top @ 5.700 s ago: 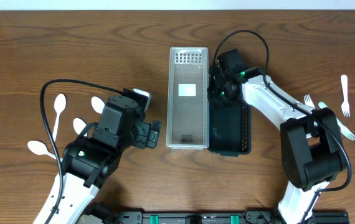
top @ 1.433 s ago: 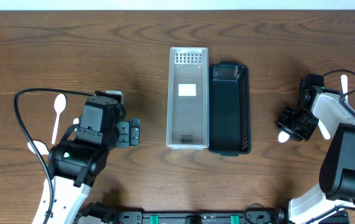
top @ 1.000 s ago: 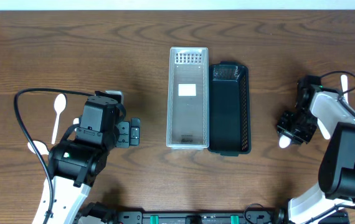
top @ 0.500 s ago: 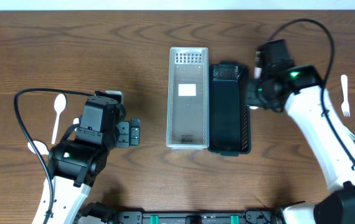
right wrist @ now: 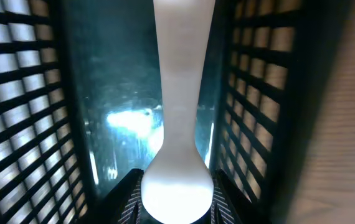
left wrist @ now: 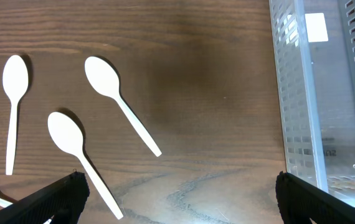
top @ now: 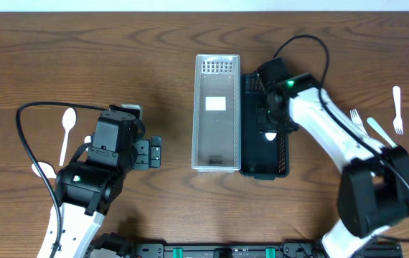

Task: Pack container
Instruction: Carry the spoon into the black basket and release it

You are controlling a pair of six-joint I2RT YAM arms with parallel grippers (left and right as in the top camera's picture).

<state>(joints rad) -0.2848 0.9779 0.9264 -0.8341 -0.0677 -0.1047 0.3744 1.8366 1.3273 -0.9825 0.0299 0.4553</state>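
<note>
Now the right jaws clamp the broad end of a white plastic utensil [right wrist: 176, 93], its stem reaching ahead of them between the walls of the black basket [top: 283, 161]. The left jaws gape wide over the desk [left wrist: 215, 81], with white spoons [left wrist: 118, 102] ahead-left and the clear bin [left wrist: 293, 106] ahead-right.

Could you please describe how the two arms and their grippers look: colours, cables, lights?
The left arm and right arm share white links, bulky black joint housings, a small green light and a looping black cable. The left gripper and right gripper are black.
</note>
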